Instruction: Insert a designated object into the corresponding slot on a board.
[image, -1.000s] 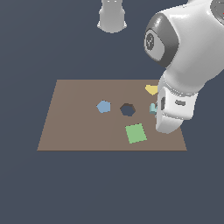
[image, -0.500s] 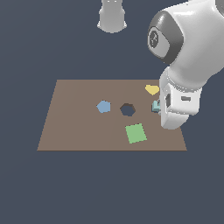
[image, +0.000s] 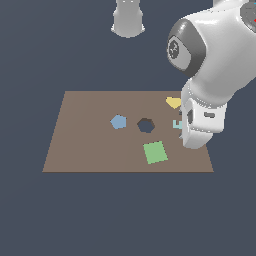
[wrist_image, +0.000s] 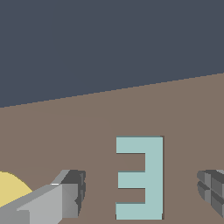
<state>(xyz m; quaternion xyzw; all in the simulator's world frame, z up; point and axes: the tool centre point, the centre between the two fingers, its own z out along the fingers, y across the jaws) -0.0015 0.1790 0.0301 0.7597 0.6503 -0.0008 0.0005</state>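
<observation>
End effector jaws apart, nothing clamped. Wrist view: one grey finger on one side of the small pale teal E-shaped block, other finger on the opp side, bare brown board showing in both gaps, so no contact w/ either pad. Gap to the first finger looks a bit narrower than to the second.

E block sits in its slot in the flat brown square board, flush with the surface. Wrist view shows open board beyond the block up to the board edge, then dark tabletop.

Exterior view: white arm body covers most of the block; only a sliver of teal shows at the arm's side, near the board's edge on the exterior view's right. Fingertips not visible there. E-shaped slot: filled by the block.

Yellow rounded piece sits just beyond the block toward the board's far edge; in wrist view it's partly behind the first finger, apart from the E.

Dark hexagonal hole mid-board, well clear of the block. Blue pentagon block beside the hole, on the exterior view's left. Green square piece nearer the front edge, apart from all. Board's far left part on the exterior view is open.
</observation>
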